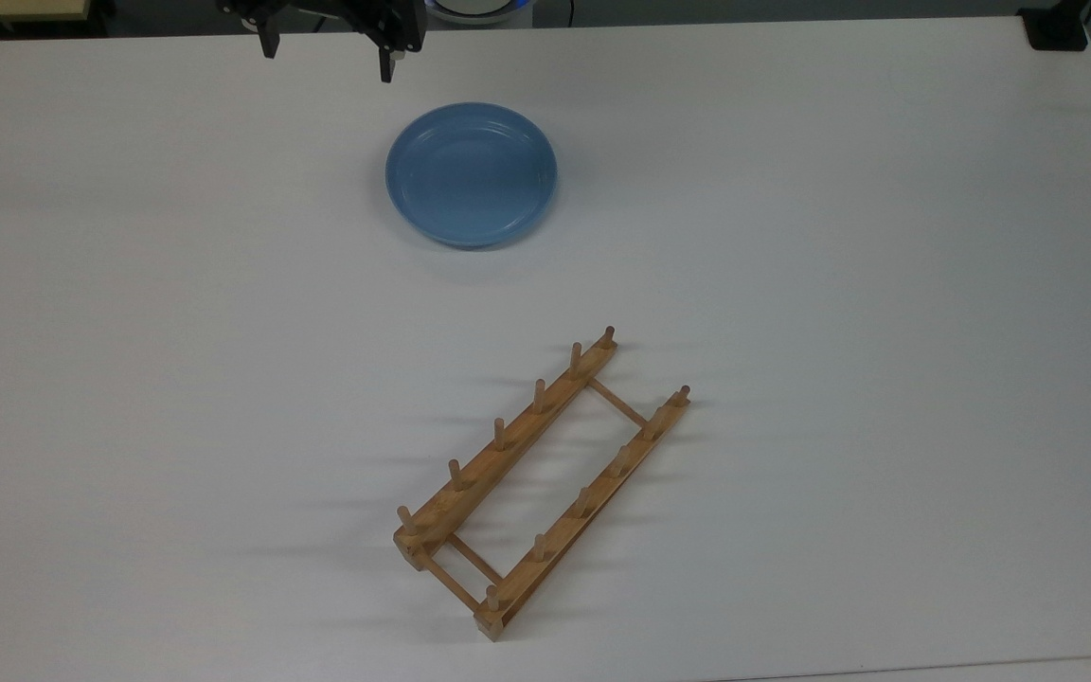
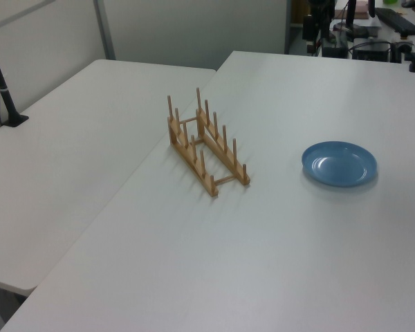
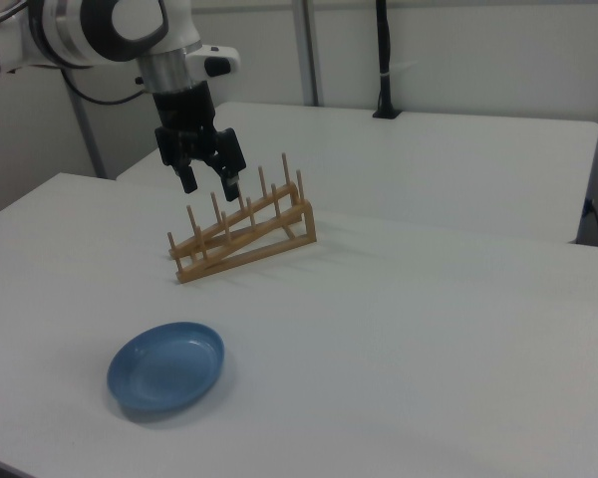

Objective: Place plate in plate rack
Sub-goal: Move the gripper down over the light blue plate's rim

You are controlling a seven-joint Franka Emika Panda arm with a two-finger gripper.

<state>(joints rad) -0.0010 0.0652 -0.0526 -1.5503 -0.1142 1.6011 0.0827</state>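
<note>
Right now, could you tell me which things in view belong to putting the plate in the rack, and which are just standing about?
Belonging to the job:
- plate, flat on the white table
- plate rack, bare, apart from the plate
- gripper, open, holding nothing

Just standing about:
- black pole on the second table

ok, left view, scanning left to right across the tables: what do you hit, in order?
black post base → plate rack → plate
</note>
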